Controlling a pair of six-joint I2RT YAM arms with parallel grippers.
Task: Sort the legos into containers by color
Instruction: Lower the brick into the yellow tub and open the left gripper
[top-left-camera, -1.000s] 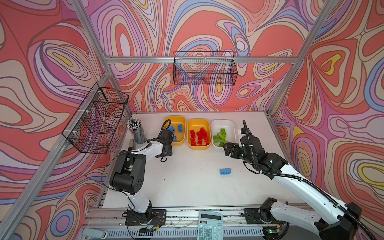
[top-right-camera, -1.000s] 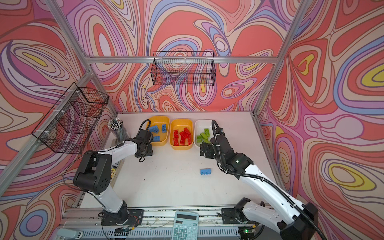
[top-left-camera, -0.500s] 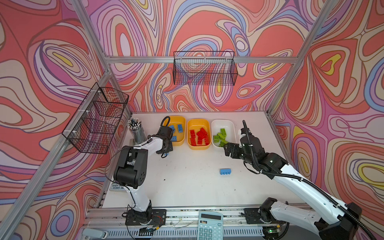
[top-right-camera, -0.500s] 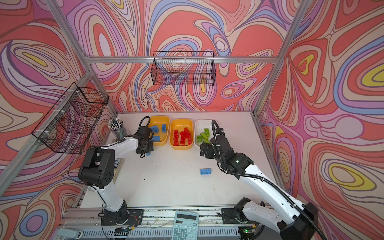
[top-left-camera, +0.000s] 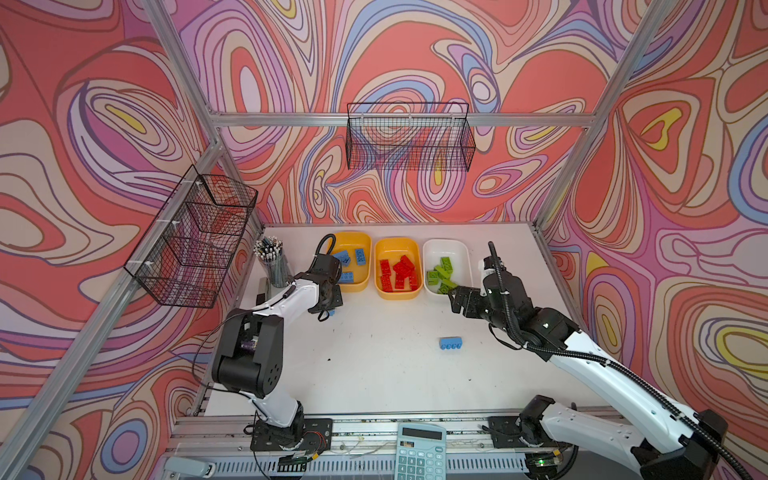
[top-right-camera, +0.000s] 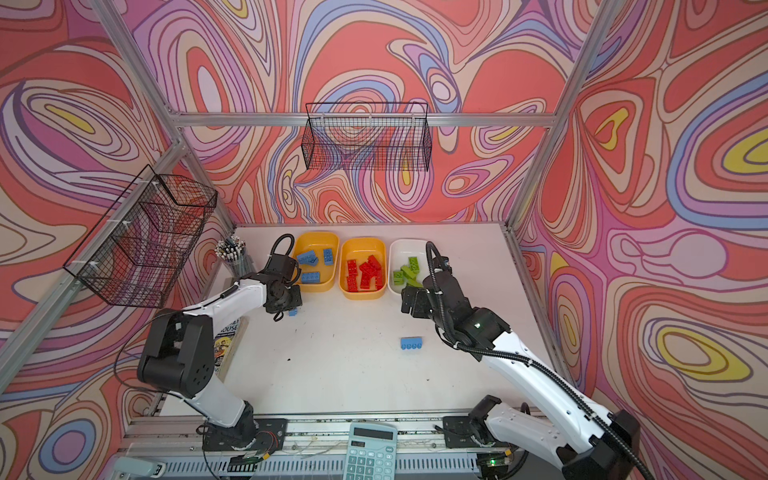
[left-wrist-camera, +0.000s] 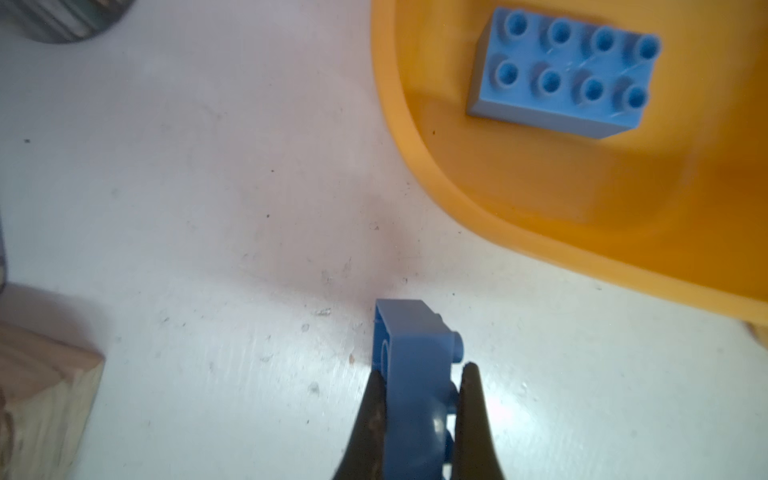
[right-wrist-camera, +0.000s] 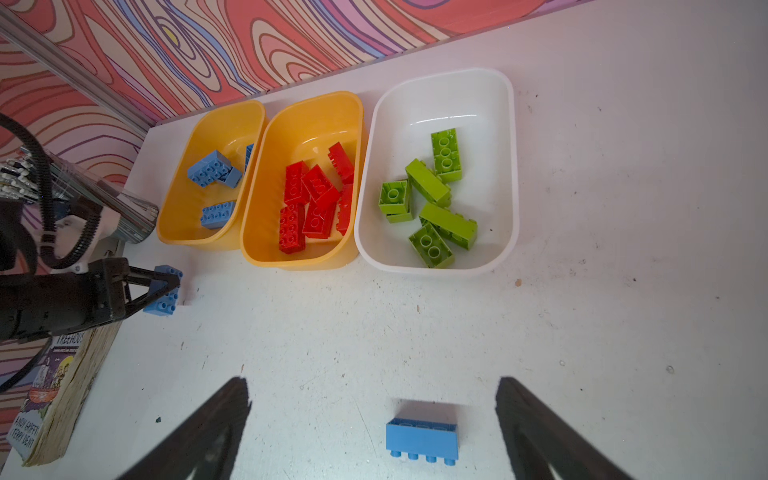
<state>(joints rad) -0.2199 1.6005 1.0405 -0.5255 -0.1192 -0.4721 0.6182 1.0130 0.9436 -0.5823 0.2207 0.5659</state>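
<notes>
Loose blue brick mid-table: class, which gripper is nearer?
Right. The right gripper hangs close by the loose blue brick; the left gripper is far off, gripping another brick.

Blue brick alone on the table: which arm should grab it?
Right. The right claw is open and close to the loose brick; the left claw is shut on another brick.

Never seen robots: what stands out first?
Swirling colourful walls wrap a table. At its back, the left yellow tray holds blue bricks, the middle yellow tray red bricks, the white tray green bricks. The left gripper pinches one blue brick near the left yellow tray; a loose blue brick lies by the open right gripper.
</notes>
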